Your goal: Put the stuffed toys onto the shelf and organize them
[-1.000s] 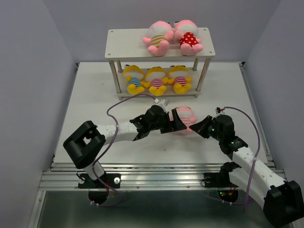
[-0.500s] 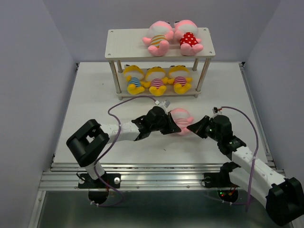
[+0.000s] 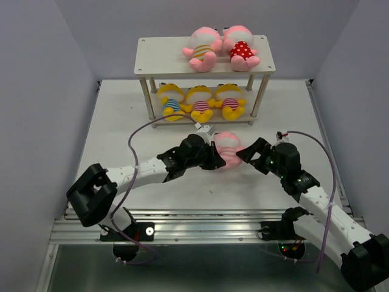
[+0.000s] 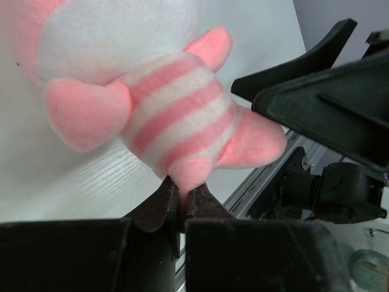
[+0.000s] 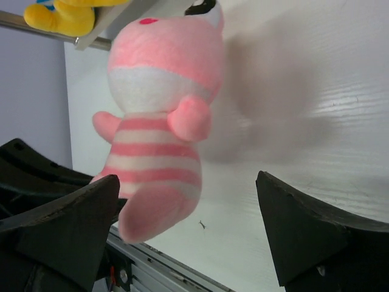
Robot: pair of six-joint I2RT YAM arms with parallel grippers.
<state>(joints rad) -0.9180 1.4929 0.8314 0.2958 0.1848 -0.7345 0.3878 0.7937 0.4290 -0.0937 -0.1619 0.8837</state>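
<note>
Nearest my bases, both my arms stretch forward and bend inward over the white table. My left gripper is pinched tight on a foot of one soft pink-and-white striped toy, and my right gripper gapes wide just beside it, black fingers spread. Farther off, the shelf, two flat off-white boards on thin legs, carries five more round-headed plush toys: three yellow ones in a row on the lower board and two pink ones on the top board's right half.

no legible text, no labels (all views)
</note>
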